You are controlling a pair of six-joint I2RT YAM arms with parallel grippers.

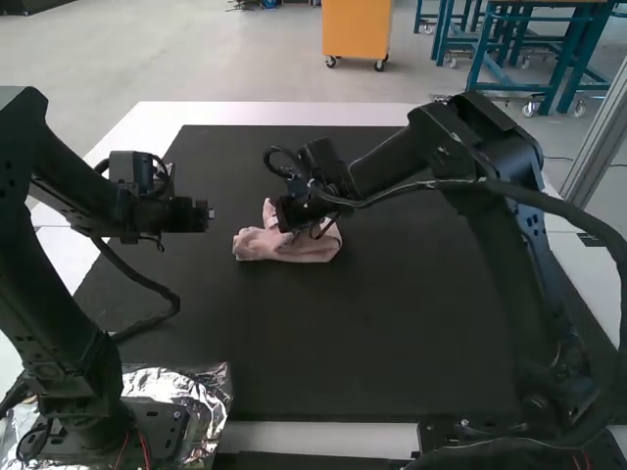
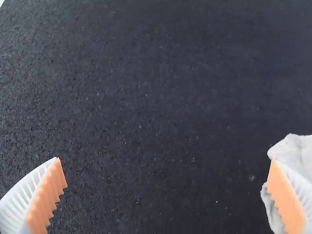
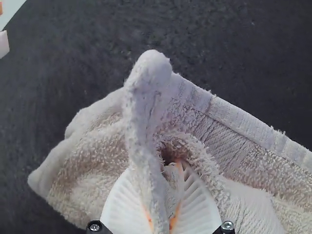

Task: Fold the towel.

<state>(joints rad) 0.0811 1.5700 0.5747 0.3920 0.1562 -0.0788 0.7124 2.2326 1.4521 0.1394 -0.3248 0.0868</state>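
"Towel (image 1: 294, 248) location?"

"Far half of the table (image 1: 274, 113), a bit left of centre, on the black mat (image 1: 392, 333). Bunched, no clean fold."

"End effectors?"

"Right end effector (image 3: 158, 170): narrow, pinching a raised ridge of cloth. Left end effector (image 2: 165, 160): wide, nothing between its pads. Sits left of the bunch, one finger near the cloth; touching or not, cannot tell."

"What could go wrong?"

"Lifting or pulling by that ridge alone. Small hold, so the cloth may slip out, or the whole bunch may drag and crumple tighter. Pinch may also have caught more than one layer; then it won't open flat. And the left one, closing where it is, would likely miss or nudge the edge, the cloth not being between its pads."

"Which way does it lie?"

"Long axis left to right. Blunt end toward left, a peak standing up near that end. Hemmed edge slants in the right wrist view."
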